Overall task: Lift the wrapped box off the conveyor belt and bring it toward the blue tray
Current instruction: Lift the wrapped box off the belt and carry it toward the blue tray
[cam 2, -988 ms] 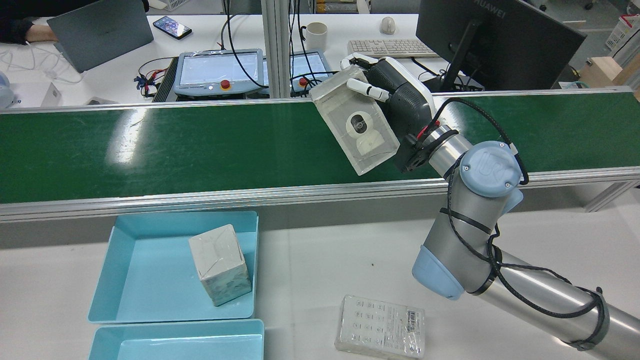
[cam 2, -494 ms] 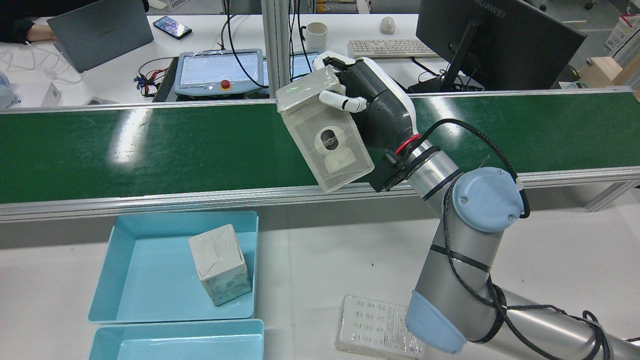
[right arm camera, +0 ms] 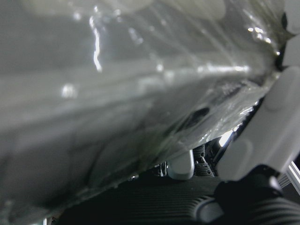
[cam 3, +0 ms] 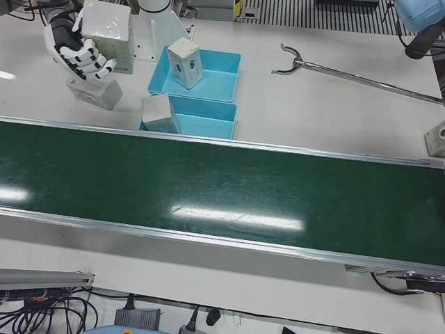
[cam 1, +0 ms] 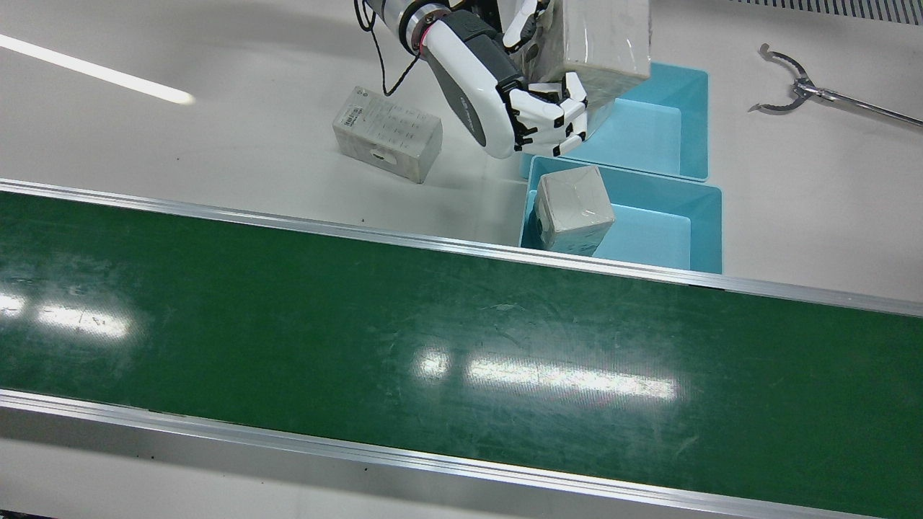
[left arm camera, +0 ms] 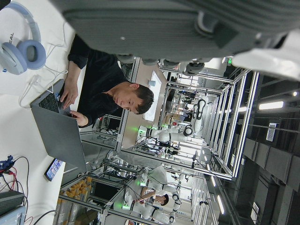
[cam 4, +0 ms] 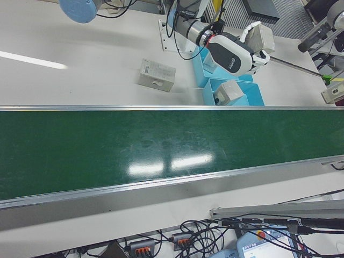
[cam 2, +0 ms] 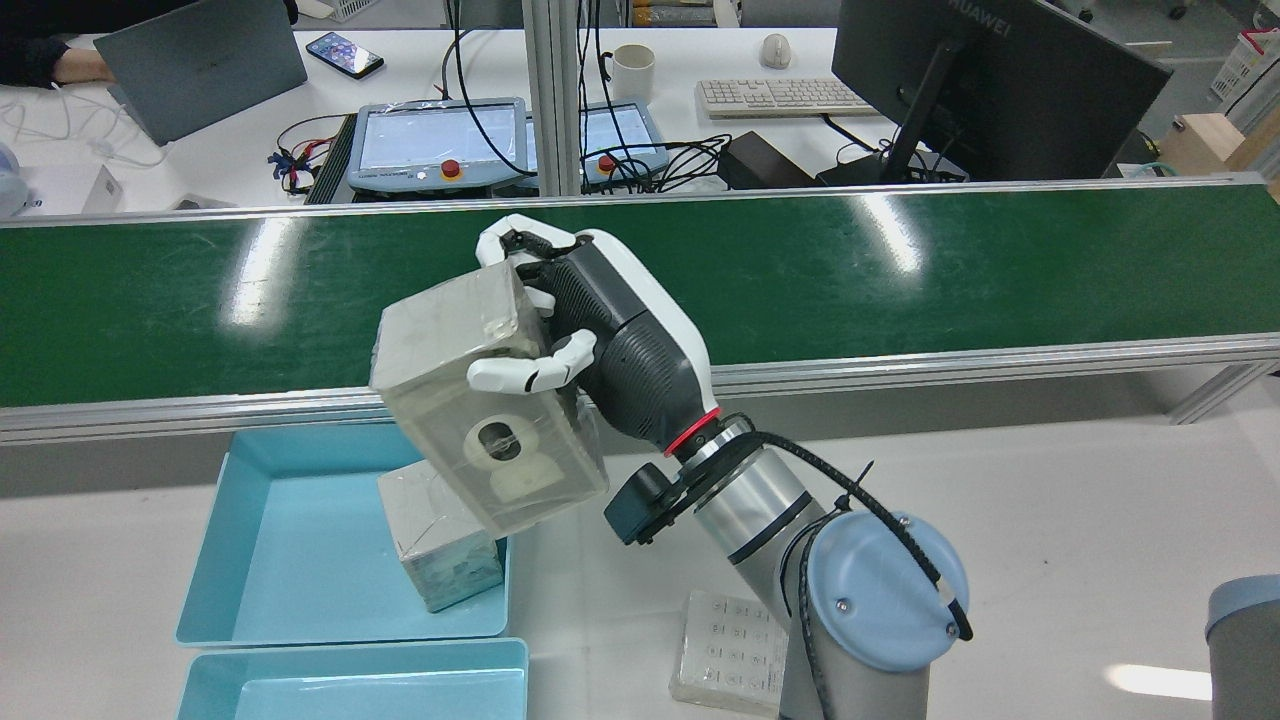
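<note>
The wrapped box (cam 2: 487, 400) has left the conveyor belt (cam 2: 900, 270), clamped in the right hand (cam 2: 600, 330) above the blue tray (cam 2: 290, 540); the front view shows a second tray (cam 1: 663, 122).

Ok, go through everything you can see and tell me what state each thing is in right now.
Right hand: shut on the wrapped box.
Wrapped box: lifted, tilted, off the belt.
Conveyor belt: bare.
Blue tray: holds one upright grey box.
Second tray: holds another box in the left-front view.
Flat box: lying on the table.
Left hand: open.

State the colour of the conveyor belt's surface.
Dark green conveyor belt with pale scuff marks and glare, clearest in the front view.
</note>
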